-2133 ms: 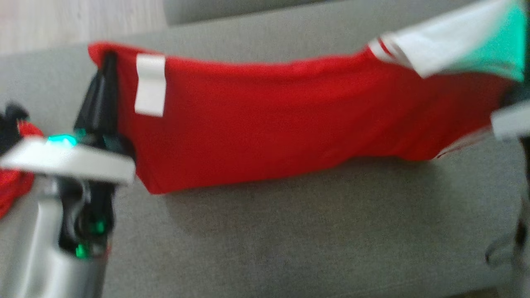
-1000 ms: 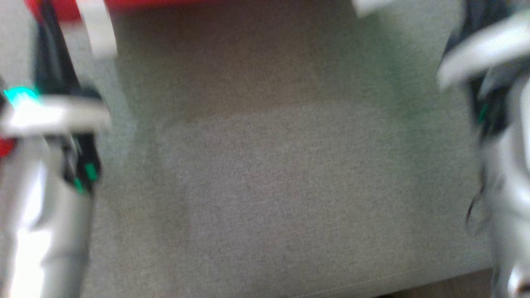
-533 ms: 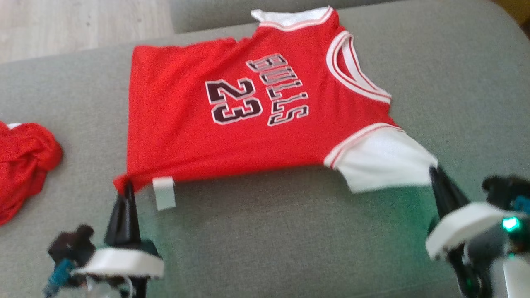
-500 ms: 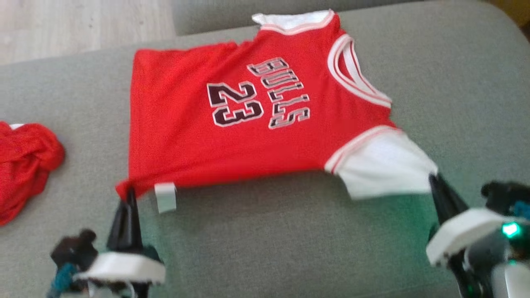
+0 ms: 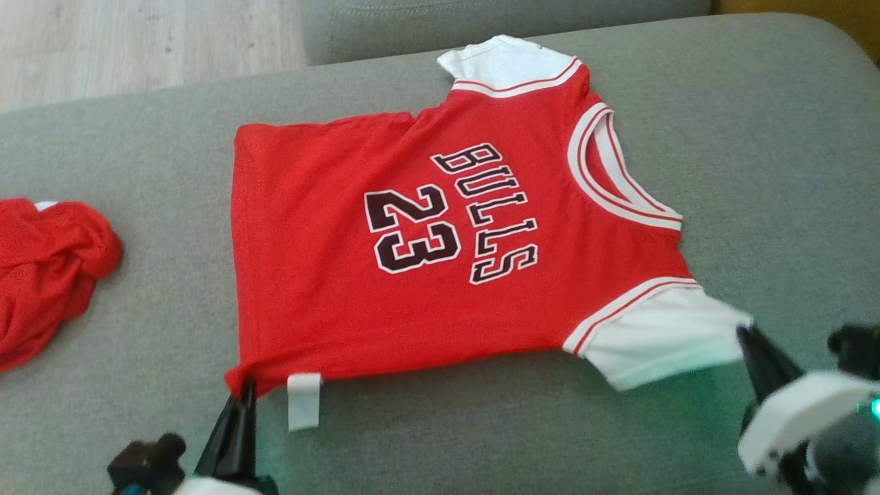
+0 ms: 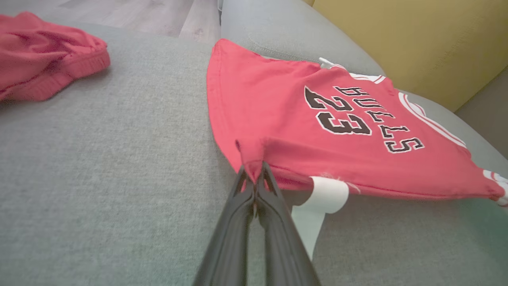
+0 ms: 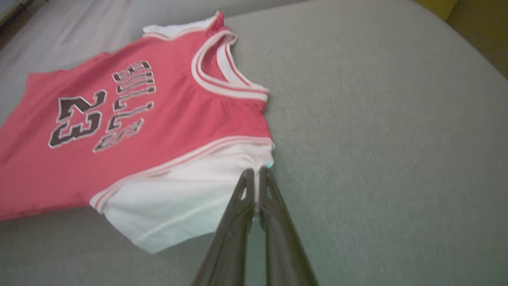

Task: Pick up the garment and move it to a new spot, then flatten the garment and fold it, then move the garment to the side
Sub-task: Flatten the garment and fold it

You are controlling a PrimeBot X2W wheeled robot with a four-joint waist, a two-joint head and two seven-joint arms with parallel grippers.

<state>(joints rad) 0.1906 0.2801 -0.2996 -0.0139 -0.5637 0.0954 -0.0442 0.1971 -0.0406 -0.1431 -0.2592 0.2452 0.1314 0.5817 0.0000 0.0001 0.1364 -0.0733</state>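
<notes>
The garment point(image 5: 309, 275) is a red jersey with white sleeves and "BULLS 23" on its front. It lies spread face up on the grey sofa seat point(image 5: 481, 433). My left gripper point(image 5: 246, 386) is shut on its near hem corner, which is bunched up between the fingertips point(image 6: 254, 174) in the left wrist view. A white tag point(image 5: 304, 401) hangs from the near side seam just beside that grip. My right gripper point(image 5: 744, 335) is shut on the edge of the near white sleeve point(image 7: 190, 198), its tips point(image 7: 256, 173) pinching the cloth. The far sleeve point(image 5: 509, 63) lies flat.
A crumpled red cloth point(image 5: 41, 268) sits at the seat's left end, apart from the jersey. Wooden floor point(image 5: 137, 41) lies beyond the sofa's far edge. A yellow surface point(image 6: 416, 39) rises behind the sofa, whose right end curves down point(image 5: 825, 103).
The jersey hung folded from both grippers two seconds ago. It now lies spread face up, and in the last half second both grippers have drawn it nearer to me.
</notes>
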